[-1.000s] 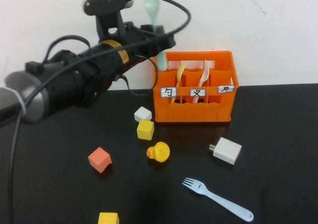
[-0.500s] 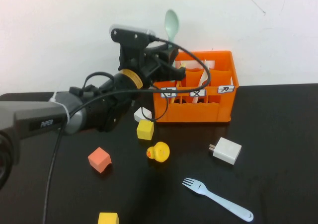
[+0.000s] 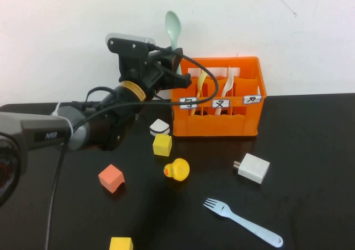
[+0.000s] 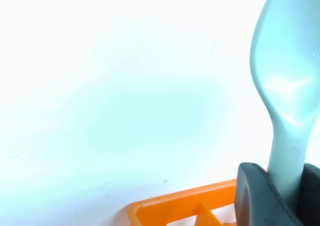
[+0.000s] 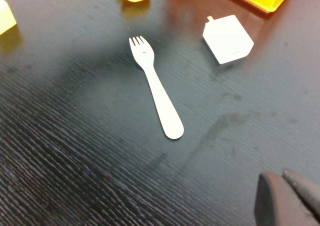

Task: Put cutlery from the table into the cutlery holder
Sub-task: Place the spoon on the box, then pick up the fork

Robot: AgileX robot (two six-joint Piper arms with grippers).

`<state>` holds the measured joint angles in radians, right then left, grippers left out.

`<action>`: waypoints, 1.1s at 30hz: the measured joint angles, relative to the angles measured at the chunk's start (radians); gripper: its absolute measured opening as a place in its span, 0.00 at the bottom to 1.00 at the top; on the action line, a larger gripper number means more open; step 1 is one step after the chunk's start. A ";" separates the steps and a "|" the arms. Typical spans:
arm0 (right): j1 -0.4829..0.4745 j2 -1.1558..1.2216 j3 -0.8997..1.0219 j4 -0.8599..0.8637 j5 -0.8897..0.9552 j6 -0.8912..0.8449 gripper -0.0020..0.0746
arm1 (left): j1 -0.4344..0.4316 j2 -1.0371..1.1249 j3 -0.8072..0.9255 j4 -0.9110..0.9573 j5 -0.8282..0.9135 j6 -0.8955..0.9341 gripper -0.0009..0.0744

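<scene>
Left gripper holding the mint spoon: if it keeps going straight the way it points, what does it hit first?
Most likely the white wall behind the bright orange plastic crate: the left gripper, shut on the pale mint-green plastic spoon, points over the crate. Depth is unclear; it might catch the rim first. The right gripper hangs shut above the black table.

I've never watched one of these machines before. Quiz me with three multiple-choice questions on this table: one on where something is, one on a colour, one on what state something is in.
1. Where is the light blue fork?
A. lying on the black table
B. standing in the orange crate
C. held by the right gripper

2. What colour is the spoon that the left gripper holds?
A. orange
B. pale mint green
C. yellow

3. How does the right gripper stand?
A. wide open over the fork
B. shut on the white charger
C. shut and holding nothing

Answers: 1 A, the fork lies flat on the table near the white charger. 2 B, the mint bowl sticks up above the left gripper beside the orange crate. 3 C, its fingers meet above bare tabletop, apart from the fork.
</scene>
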<state>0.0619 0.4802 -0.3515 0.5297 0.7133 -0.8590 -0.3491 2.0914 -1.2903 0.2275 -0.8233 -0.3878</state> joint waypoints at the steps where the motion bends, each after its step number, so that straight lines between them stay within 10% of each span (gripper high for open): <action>1: 0.000 0.000 0.000 0.000 0.000 0.000 0.02 | 0.000 0.009 0.000 0.000 -0.014 0.000 0.17; 8: 0.000 0.000 0.003 0.000 -0.002 0.000 0.02 | 0.000 0.046 0.000 0.004 -0.042 0.000 0.20; 17: 0.000 0.000 0.005 0.000 -0.004 0.000 0.02 | 0.002 0.046 0.000 0.031 -0.044 -0.014 0.56; 23: 0.000 0.000 0.005 0.000 -0.006 0.000 0.02 | 0.002 -0.018 0.002 0.116 0.066 -0.029 0.35; 27: 0.000 0.000 0.005 -0.002 -0.006 0.000 0.02 | -0.002 -0.144 0.002 0.118 0.347 -0.038 0.10; 33: 0.000 0.000 0.007 -0.002 -0.025 0.000 0.02 | -0.019 -0.338 0.002 0.102 0.861 -0.147 0.02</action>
<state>0.0619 0.4802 -0.3446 0.5280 0.6878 -0.8590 -0.3685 1.7532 -1.2884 0.3298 0.0373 -0.5349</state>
